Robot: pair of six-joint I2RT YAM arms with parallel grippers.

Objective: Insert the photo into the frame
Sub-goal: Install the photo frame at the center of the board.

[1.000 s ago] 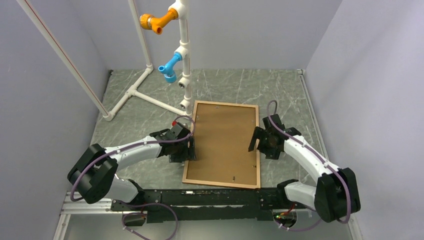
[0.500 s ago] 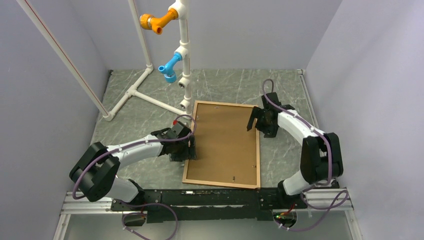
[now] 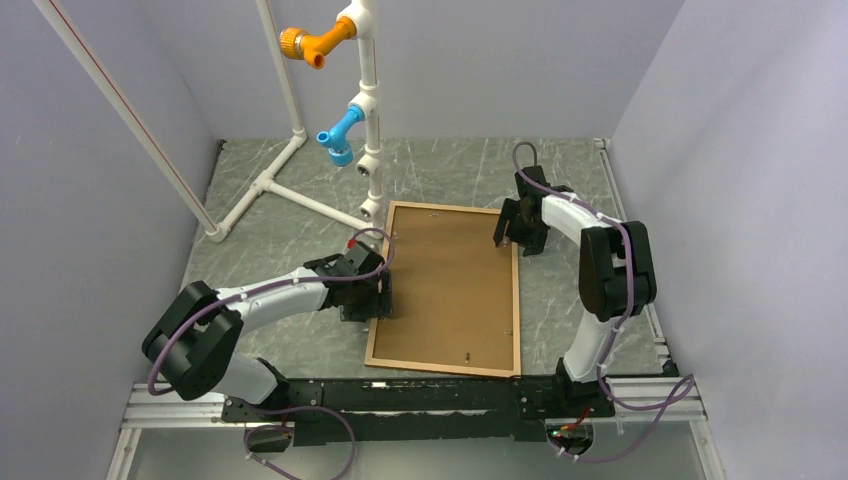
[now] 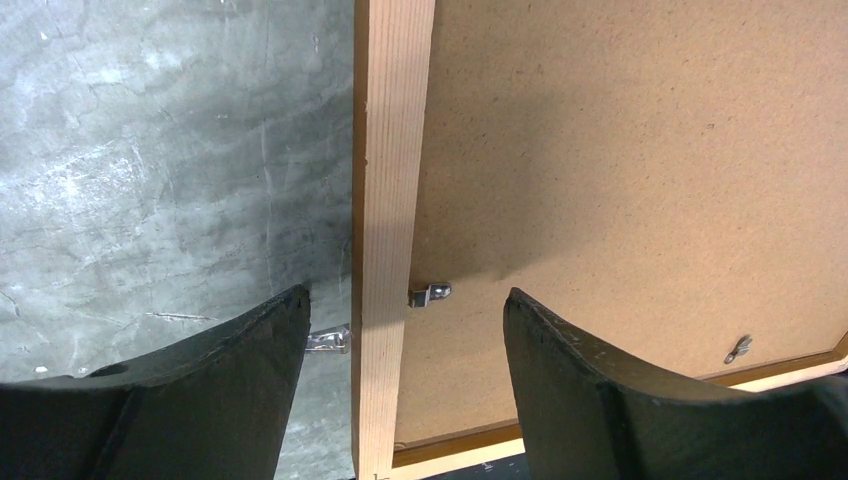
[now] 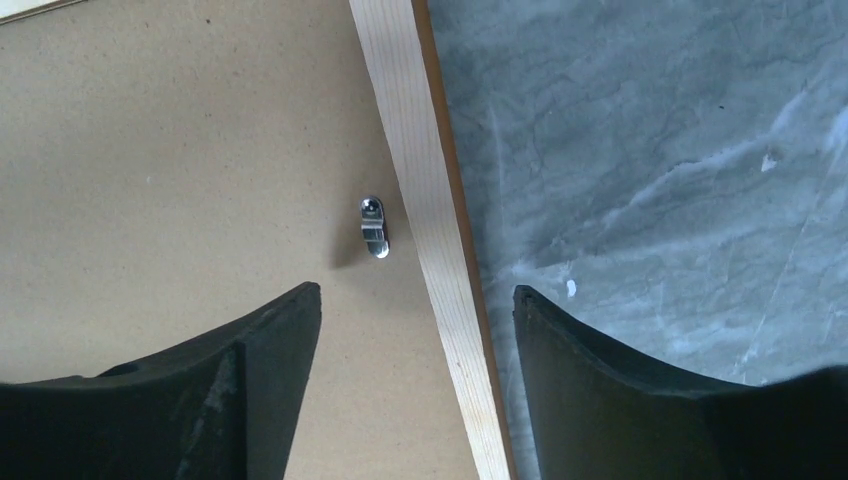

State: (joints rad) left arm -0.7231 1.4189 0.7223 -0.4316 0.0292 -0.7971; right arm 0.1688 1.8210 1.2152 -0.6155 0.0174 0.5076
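The frame (image 3: 440, 368) lies face down on the table with a brown hardboard backing (image 3: 450, 285) filling it. The photo is hidden. My left gripper (image 3: 378, 300) stands open astride the frame's left rail (image 4: 392, 150), one finger over the table and the other over the backing (image 4: 620, 160), with a small metal clip (image 4: 430, 293) between its jaws. My right gripper (image 3: 515, 238) is open astride the right rail (image 5: 410, 130) near the far right corner. A turn clip (image 5: 374, 227) sits on the backing (image 5: 180, 180) just ahead of it.
A white pipe stand (image 3: 365, 110) with an orange fitting (image 3: 305, 43) and a blue fitting (image 3: 340, 135) rises at the back left, its foot close to the frame's far left corner. Grey walls enclose the marbled table (image 3: 280, 250) on three sides.
My right arm has slid along the frame's right rail from its middle toward the far right corner. The left arm and the frame have stayed put.
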